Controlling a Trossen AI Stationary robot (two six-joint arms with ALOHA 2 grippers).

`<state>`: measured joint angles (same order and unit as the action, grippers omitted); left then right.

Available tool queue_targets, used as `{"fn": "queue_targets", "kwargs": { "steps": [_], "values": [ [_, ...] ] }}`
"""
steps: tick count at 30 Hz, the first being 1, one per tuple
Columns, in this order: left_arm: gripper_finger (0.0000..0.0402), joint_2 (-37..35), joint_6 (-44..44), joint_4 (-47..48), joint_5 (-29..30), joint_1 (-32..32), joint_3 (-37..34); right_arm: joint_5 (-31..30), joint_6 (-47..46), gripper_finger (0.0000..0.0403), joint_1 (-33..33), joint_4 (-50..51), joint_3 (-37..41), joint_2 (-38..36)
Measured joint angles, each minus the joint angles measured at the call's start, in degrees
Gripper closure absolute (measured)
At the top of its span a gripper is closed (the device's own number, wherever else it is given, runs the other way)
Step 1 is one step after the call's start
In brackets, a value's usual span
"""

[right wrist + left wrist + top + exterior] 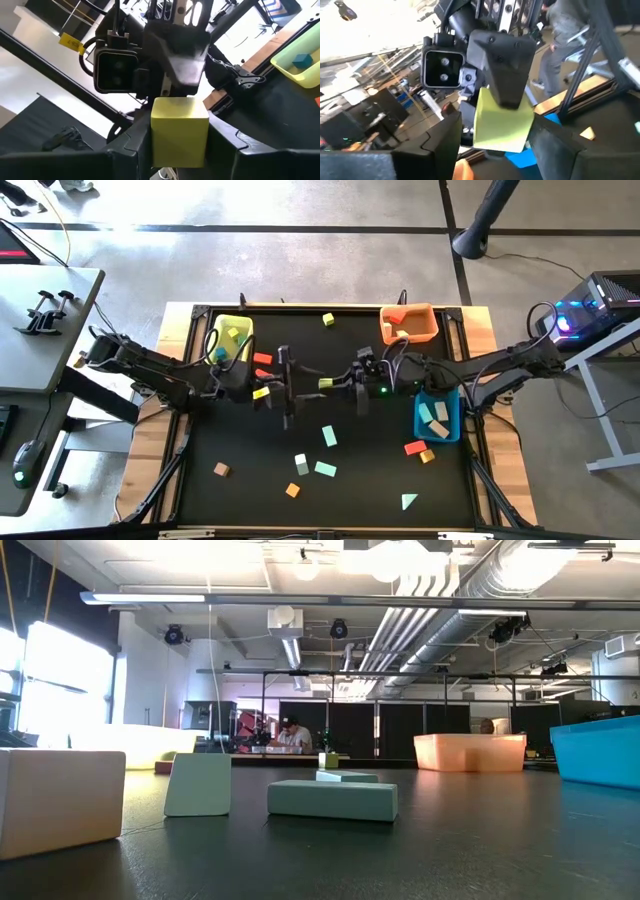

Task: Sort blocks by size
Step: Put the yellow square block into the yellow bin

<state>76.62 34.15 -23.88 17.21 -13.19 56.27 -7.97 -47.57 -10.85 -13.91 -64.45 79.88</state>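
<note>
Above the table's middle, the right gripper clasps a yellow-green block, and the left gripper has its fingers spread around the same block. If the right one releases too early, the block can fall.

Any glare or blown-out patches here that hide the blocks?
High view: even light, blocks plain against the black mat. Low view: window and ceiling lights blown out, near blocks backlit yet readable. Left wrist view: bright washout behind, yellow block unhidden. Right wrist view: likewise.
</note>
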Motion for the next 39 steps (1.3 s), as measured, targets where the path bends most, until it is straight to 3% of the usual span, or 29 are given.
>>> {"fn": "queue_targets", "kwargs": {
  "steps": [17,22,29,39],
  "values": [
    [0.0254,0.0,-2.3,-0.4,-2.0,1.6,0.0,-0.8,-0.6,0.0275,0.8,-0.1,0.0,0.0],
    [0.0237,1.2,-4.2,-1.2,-4.7,3.3,0.0,-1.0,-0.7,0.0275,0.8,0.1,0.0,-0.1],
    [0.0201,4.0,-6.2,-4.9,-4.1,3.3,0.8,-0.5,-1.3,0.0275,0.7,-0.4,0.0,0.0],
    [0.0261,4.2,-3.6,-5.8,-3.2,1.8,1.2,-0.5,-1.6,0.0261,0.7,0.0,0.0,0.0]
  ]
}}
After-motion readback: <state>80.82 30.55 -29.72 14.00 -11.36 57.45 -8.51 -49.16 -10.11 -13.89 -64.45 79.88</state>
